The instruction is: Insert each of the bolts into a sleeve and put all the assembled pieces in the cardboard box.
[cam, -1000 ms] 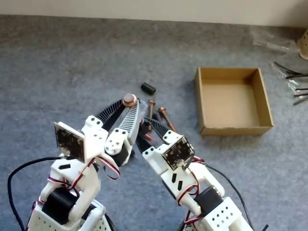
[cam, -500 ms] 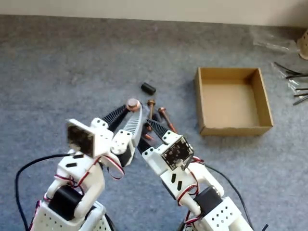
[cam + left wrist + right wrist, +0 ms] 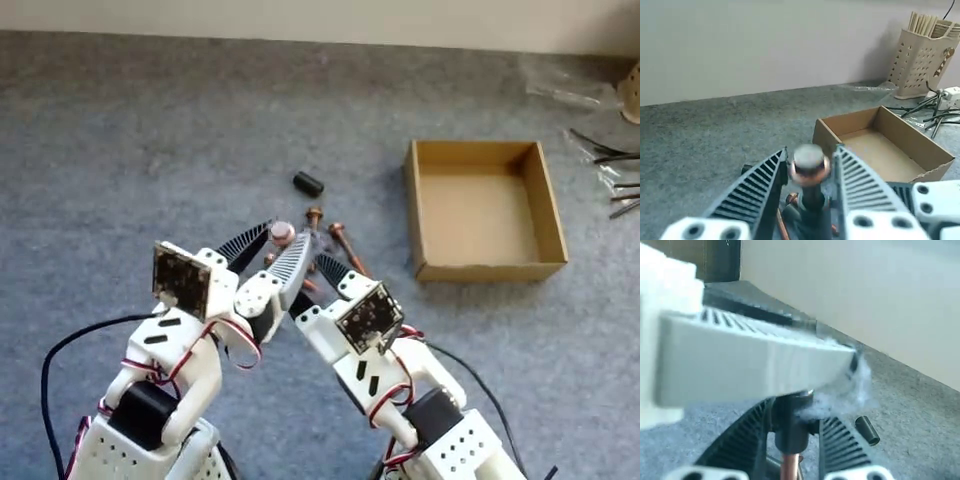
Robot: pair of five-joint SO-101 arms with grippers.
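The left gripper has let go of a copper-headed metal bolt and is open around its head, shank pointing down, a little left of centre in the overhead frame. Directly beneath it the right gripper is clamped on a short black cylindrical sleeve. The two arms' tips meet there, with the left one's pale finger crossing over the right. From where I stand the bolt looks lined up with the sleeve, perhaps started into it; how deep, I can't tell. I'd say this is the first pairing, since the open brown cardboard box at centre right has nothing in it. Left to do: at least two more bolts, one and another, lie on the grey carpet right beside the grippers, and a loose black sleeve lies just above them. Nothing sits between the arms and the box. Black cables at the right edge and a beige perforated holder are well apart from the work
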